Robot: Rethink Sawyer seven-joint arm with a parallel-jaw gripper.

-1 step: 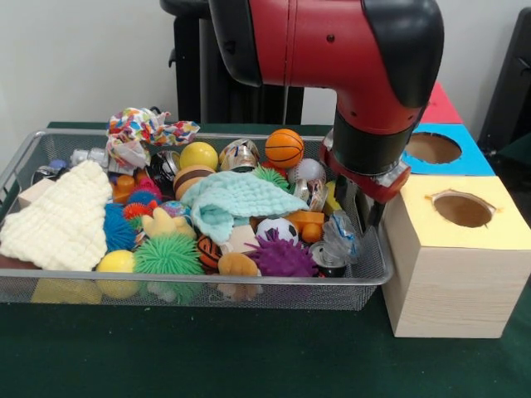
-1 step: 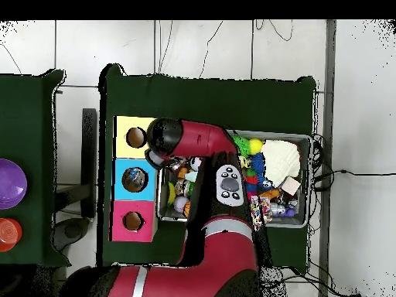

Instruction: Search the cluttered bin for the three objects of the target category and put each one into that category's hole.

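At the bin's (image 1: pixel 25 157) 4 o'clock the pincer (image 1: pixel 362 217) dips, grip hidden, over a crinkly wrapper (image 1: pixel 340 236), light, slippery, best pinched mid-fold

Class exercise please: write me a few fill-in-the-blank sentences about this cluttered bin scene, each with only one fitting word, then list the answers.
1. The silver wire mesh bin stands on a dark ______ tabletop.
2. The small orange basketball lies near the bin's ______ edge.
3. The wooden box with the yellow top has a ______ hole.
4. The crumpled light ______ cloth lies over the toys.

Answers: green; far; round; blue
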